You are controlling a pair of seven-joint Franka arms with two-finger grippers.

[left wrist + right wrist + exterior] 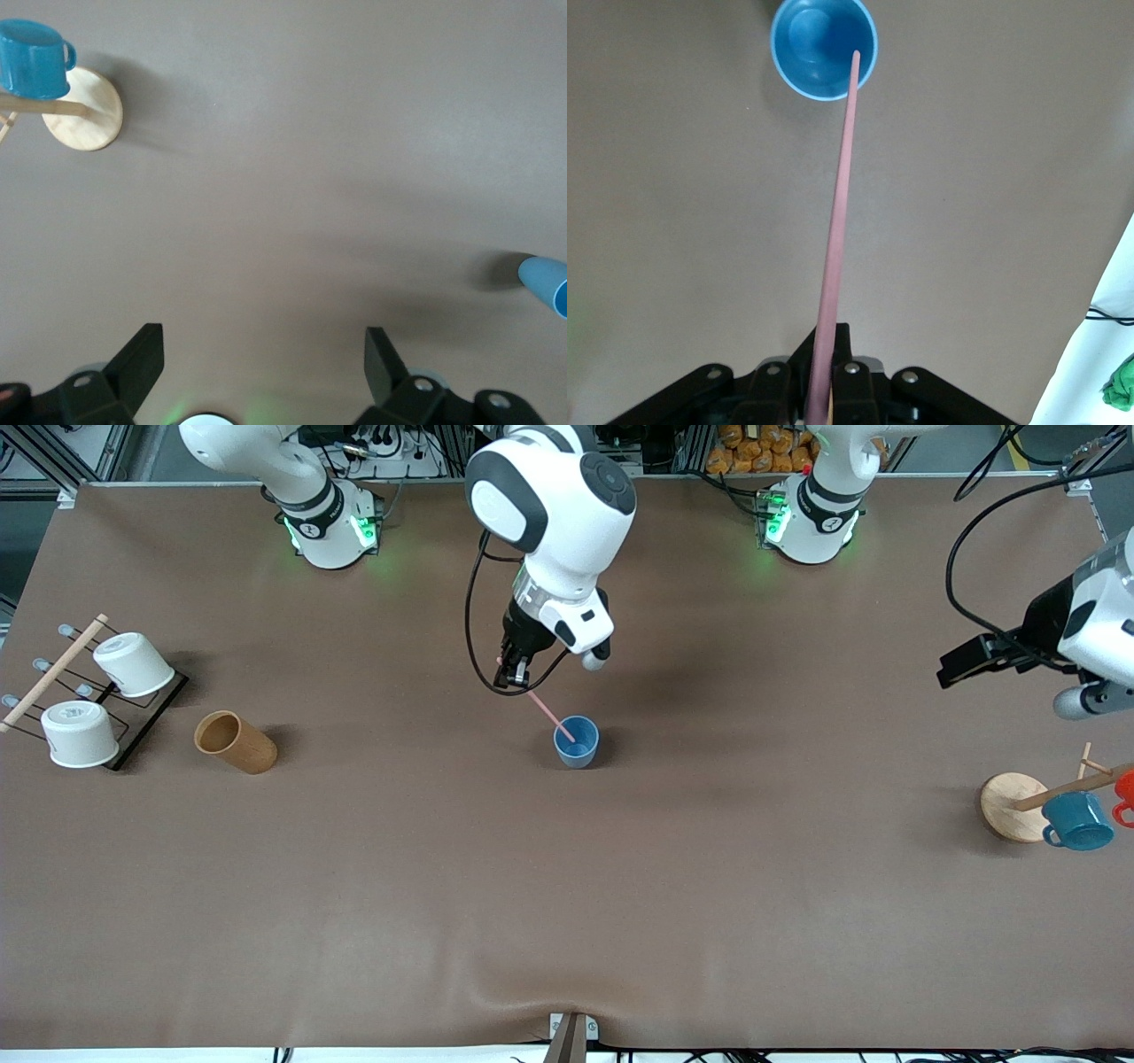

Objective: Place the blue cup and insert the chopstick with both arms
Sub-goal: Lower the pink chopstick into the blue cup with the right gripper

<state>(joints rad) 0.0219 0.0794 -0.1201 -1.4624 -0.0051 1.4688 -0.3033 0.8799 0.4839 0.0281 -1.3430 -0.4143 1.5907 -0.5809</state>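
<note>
The blue cup (pixel 576 742) stands upright in the middle of the table; it also shows in the right wrist view (pixel 824 49) and at the edge of the left wrist view (pixel 545 282). My right gripper (pixel 514 677) (pixel 828 390) is shut on the upper end of the pale-pink chopstick (pixel 549 713) (pixel 837 221), which slants down with its lower tip in the cup's mouth. My left gripper (pixel 961 666) (pixel 263 345) is open and empty, and it waits in the air over bare table at the left arm's end.
A brown cylindrical holder (pixel 235 742) stands upright toward the right arm's end, beside a wire rack (pixel 146 722) with two white cups (pixel 133 664). A mug tree with a round wooden base (pixel 1010 802) (pixel 84 111), a teal mug (pixel 1076 821) and a red mug (pixel 1125 793) stands at the left arm's end.
</note>
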